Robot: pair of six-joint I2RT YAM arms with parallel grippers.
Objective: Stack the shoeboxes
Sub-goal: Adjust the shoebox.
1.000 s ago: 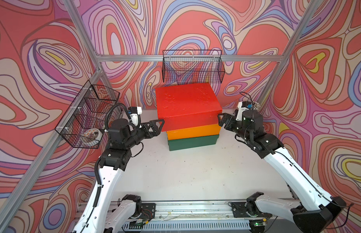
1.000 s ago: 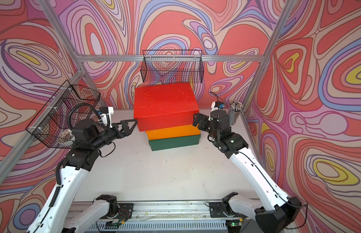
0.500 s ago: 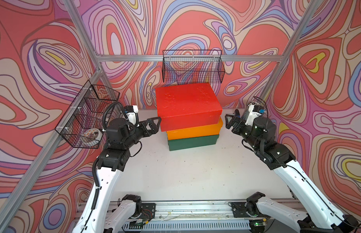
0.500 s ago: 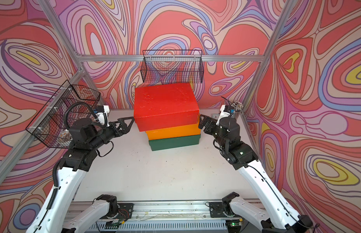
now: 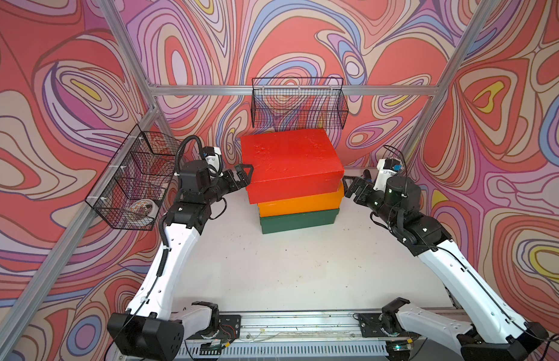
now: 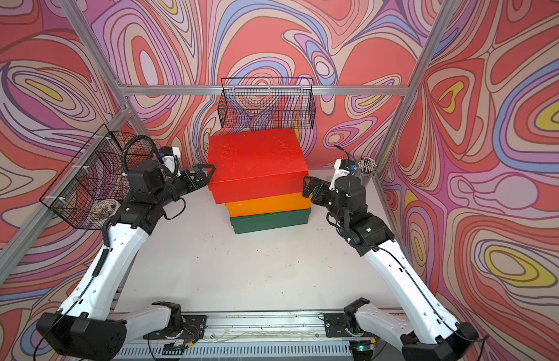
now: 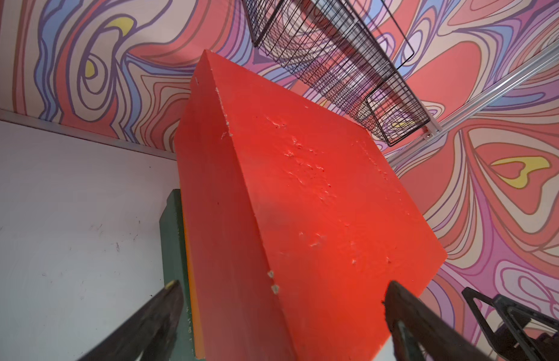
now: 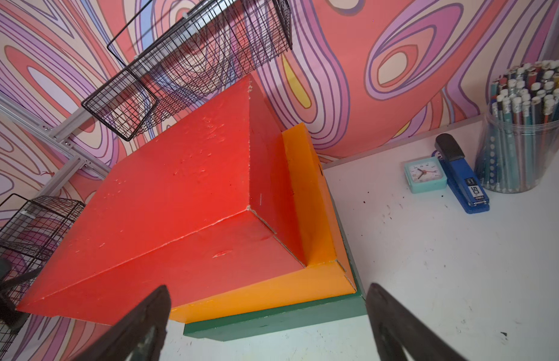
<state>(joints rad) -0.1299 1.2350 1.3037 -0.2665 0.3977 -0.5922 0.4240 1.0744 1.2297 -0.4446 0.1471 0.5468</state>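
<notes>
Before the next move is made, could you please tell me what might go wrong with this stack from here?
1. The red box sits shifted toward the left arm, overhanging the orange box. A nudge from the left gripper, whose jaws stand open at its corner, could slide or tip it.
2. The wire basket hangs just above and behind the red box. Lifting it to realign might catch the basket.

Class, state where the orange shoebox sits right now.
In both top views the orange shoebox sits centre-back, mid-stack: on the green shoebox, under the red shoebox, below the back wire basket.
</notes>
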